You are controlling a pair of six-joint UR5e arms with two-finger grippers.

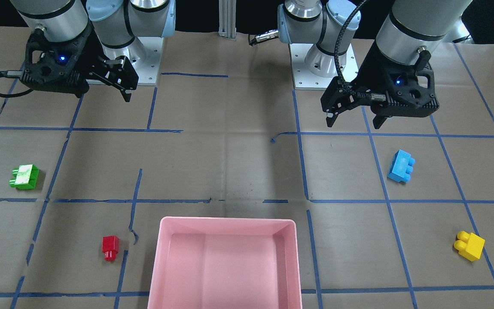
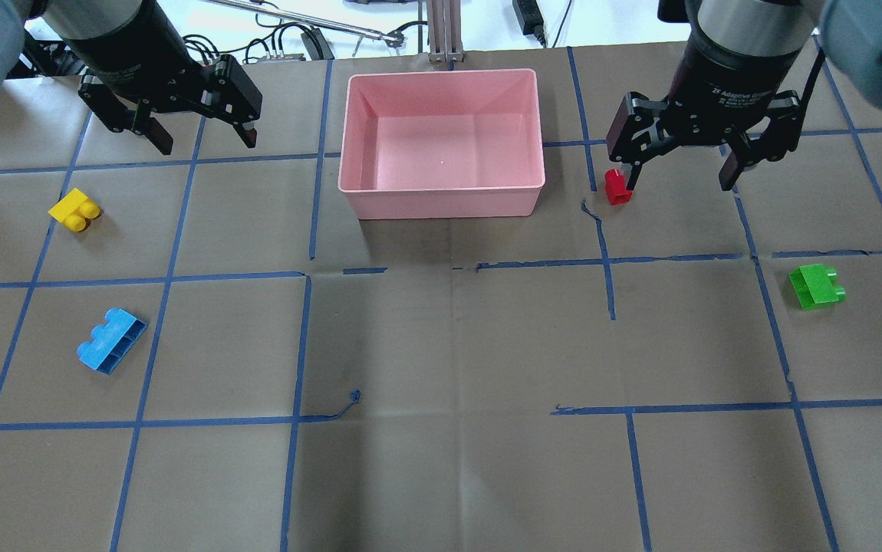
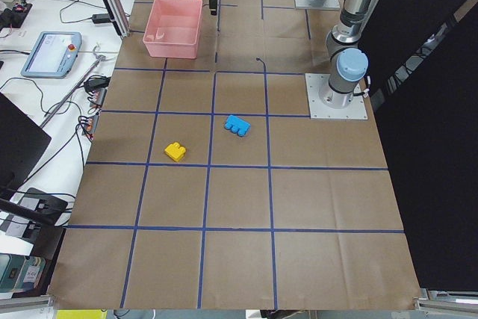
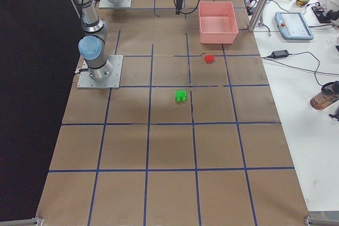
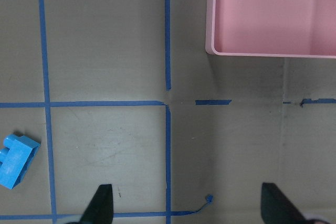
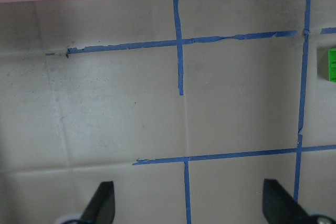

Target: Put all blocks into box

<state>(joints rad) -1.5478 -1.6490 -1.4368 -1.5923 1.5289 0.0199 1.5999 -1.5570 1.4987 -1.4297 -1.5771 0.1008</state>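
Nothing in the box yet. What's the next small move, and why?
Probably shift the right gripper over the red block and start lowering, jaws open. The box is empty and that gripper is open, holding nothing. The red block lies nearest it and close to the box, so it looks the shortest first pick.

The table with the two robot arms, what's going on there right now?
Nothing is held yet. The left gripper and right gripper both hang open and empty over the table. The pink box is empty, and all four bricks lie outside it: the yellow brick and blue brick on the left arm's side, the red brick and green brick on the right's.
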